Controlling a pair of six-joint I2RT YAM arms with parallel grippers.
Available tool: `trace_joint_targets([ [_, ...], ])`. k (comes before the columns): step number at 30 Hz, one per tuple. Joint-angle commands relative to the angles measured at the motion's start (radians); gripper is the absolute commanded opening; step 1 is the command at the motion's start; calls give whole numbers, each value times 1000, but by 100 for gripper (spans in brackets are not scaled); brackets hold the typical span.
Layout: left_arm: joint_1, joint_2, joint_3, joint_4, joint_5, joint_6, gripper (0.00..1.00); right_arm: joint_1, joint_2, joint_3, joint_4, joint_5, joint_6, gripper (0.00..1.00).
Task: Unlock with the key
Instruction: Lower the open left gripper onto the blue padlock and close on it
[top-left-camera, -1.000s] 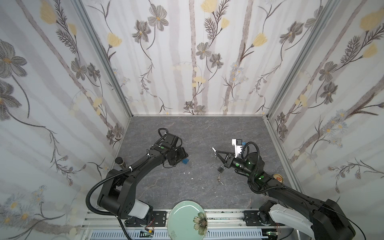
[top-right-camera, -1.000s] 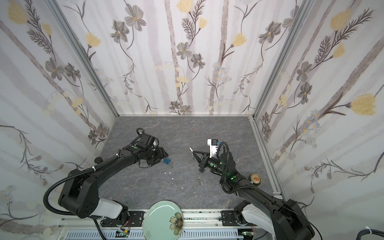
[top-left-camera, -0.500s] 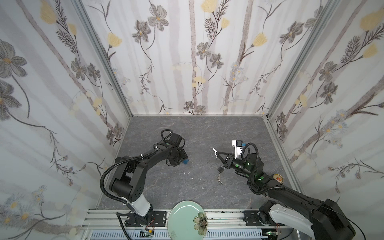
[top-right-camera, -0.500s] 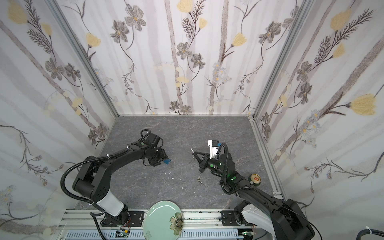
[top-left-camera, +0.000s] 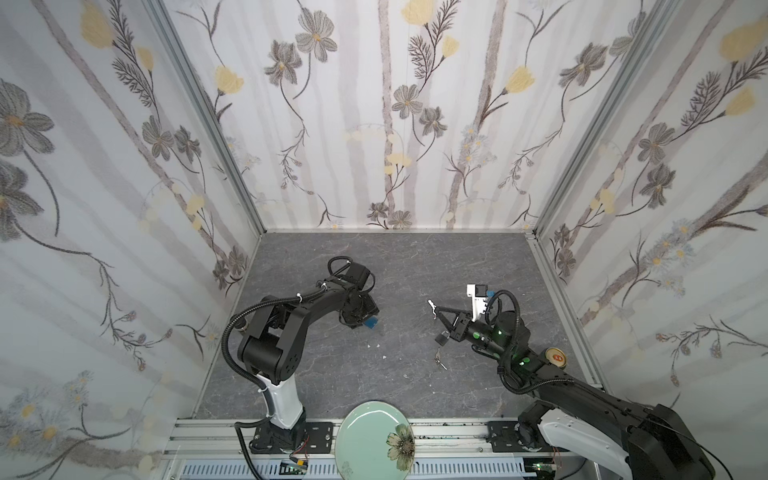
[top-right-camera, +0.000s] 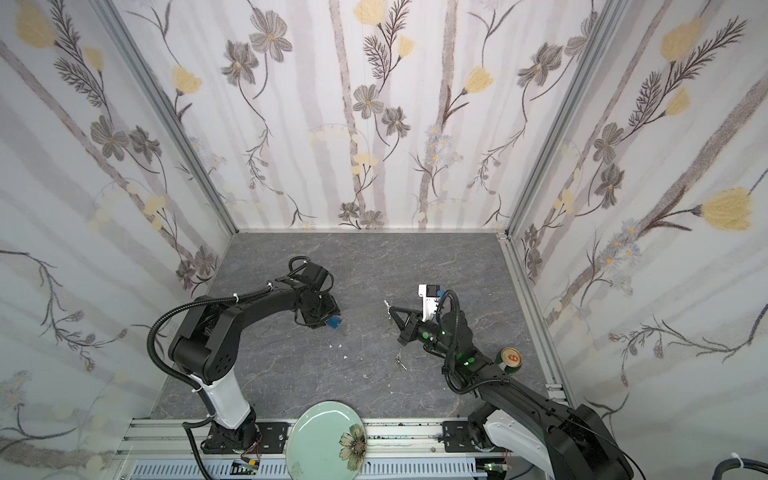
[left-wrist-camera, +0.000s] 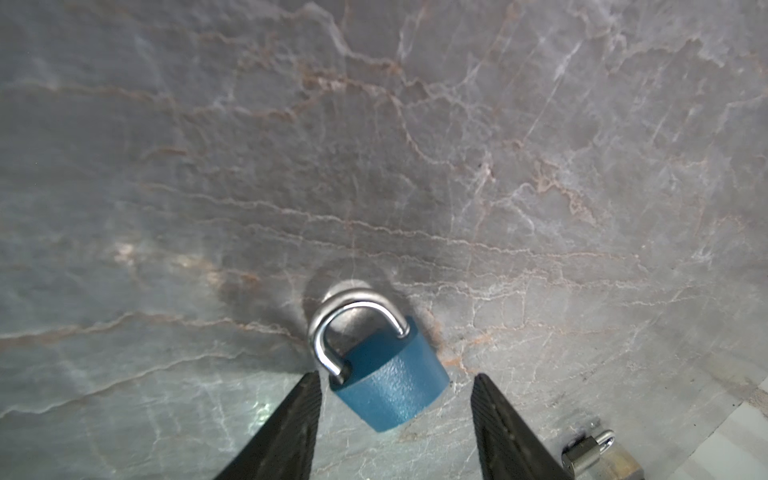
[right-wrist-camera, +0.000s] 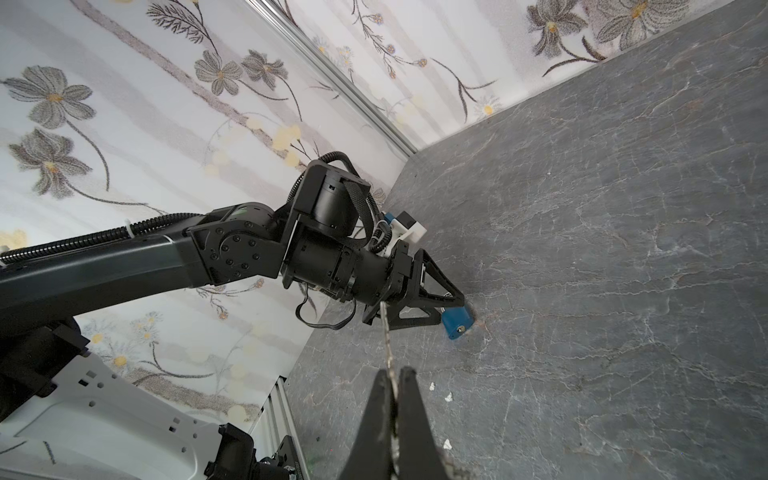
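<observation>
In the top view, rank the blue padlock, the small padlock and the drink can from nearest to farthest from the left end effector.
1. blue padlock: at the left end effector, between its open jaws.
2. small padlock: right of the middle in a top view.
3. drink can: far right side.

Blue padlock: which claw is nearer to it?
Left. The left claw straddles the blue padlock, open, a finger on either side. The right claw is far across the table, shut on the key.
</observation>
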Motion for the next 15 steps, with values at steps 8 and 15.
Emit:
trace_joint_targets([
  [8,-7,61,83,-45,-27,40,57,-1,-16,-4,30,25,-5,0],
  [15,-41,105,140,-132,-83,89,56,-1,-15,-10,29,27,-6,0],
])
